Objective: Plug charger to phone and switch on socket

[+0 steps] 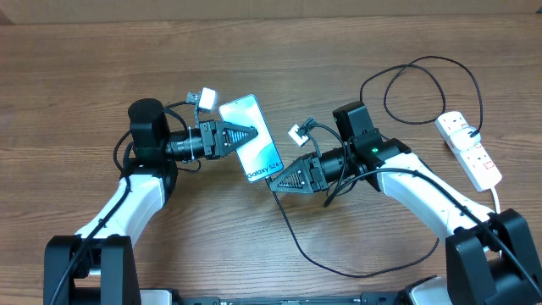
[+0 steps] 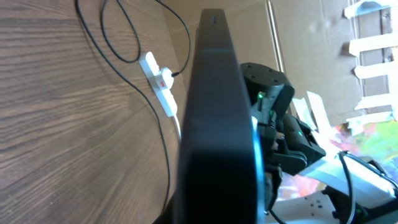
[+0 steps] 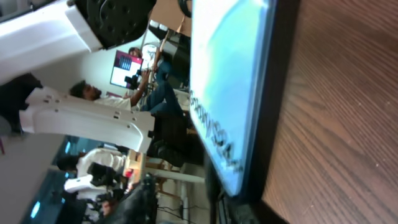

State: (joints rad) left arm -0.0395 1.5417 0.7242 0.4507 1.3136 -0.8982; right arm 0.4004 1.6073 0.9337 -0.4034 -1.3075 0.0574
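The phone point(image 1: 258, 148) with its light blue screen is held tilted above the table, its plug end toward my right arm. My left gripper point(image 1: 252, 133) is shut on its left side; in the left wrist view the phone point(image 2: 217, 124) shows edge-on and dark. My right gripper point(image 1: 274, 182) is at the phone's lower end, partly open at the plug tip of the charger point(image 1: 292, 230). Its thin black cable trails down over the table. In the right wrist view the phone point(image 3: 230, 93) fills the middle and the plug tip is hidden. The socket point(image 1: 468, 149) lies at the far right.
The black cable loops across the table's front and curls in loops near the socket's upper end point(image 1: 423, 59). The socket point(image 2: 160, 84) and cable also show in the left wrist view. A thick white cord runs off the socket's lower end point(image 1: 495, 196).
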